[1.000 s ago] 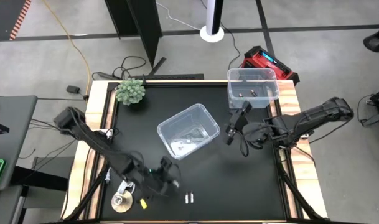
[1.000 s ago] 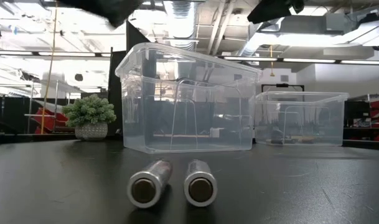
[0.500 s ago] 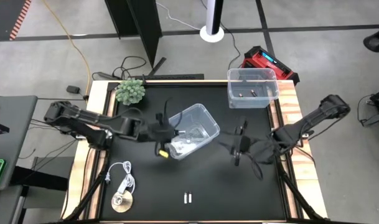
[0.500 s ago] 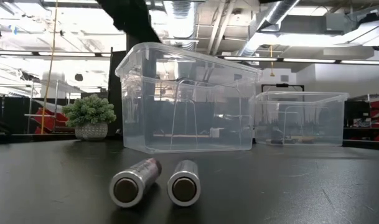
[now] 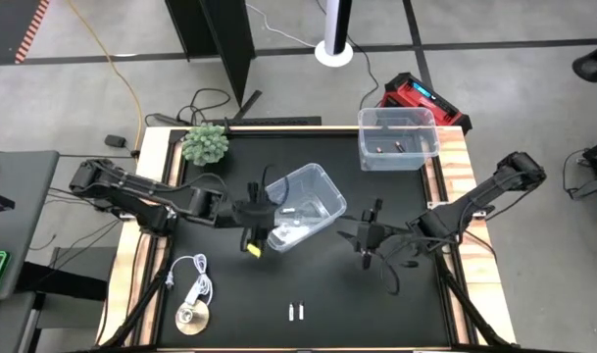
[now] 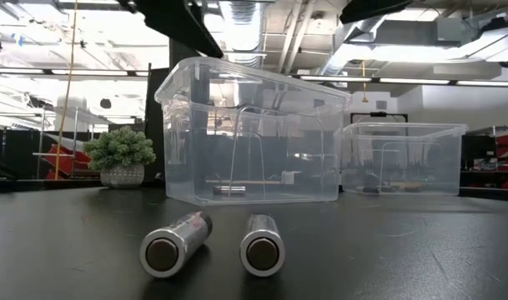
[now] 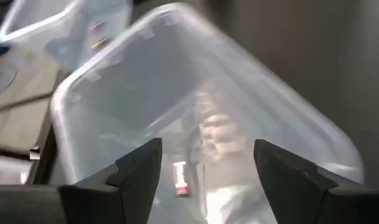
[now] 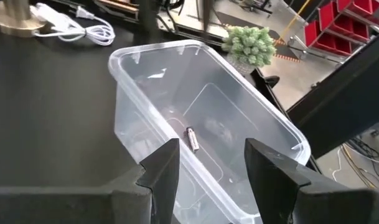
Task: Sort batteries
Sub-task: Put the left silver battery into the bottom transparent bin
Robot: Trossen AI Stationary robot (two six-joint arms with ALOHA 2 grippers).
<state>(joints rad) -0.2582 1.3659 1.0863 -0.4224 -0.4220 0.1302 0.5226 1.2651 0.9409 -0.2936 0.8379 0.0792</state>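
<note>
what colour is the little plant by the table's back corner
Green leaves, in a pale pot; the low view shows it best.

Black tabletop (image 5: pixel 327 284) with pale wood edging. Small potted plant (image 5: pixel 205 144) at far left corner, green tuft in pale pot, also visible in low view (image 6: pixel 120 155). White coiled cable (image 5: pixel 202 286) with round metal disc (image 5: pixel 190 316) near left front edge. Red and black case (image 5: pixel 422 96) on floor behind tabletop. Yellow cord (image 5: pixel 122 69) trailing across grey floor. White round-based post (image 5: pixel 334 44) further back. Dark upright panel (image 5: pixel 224 44) beside it.
</note>
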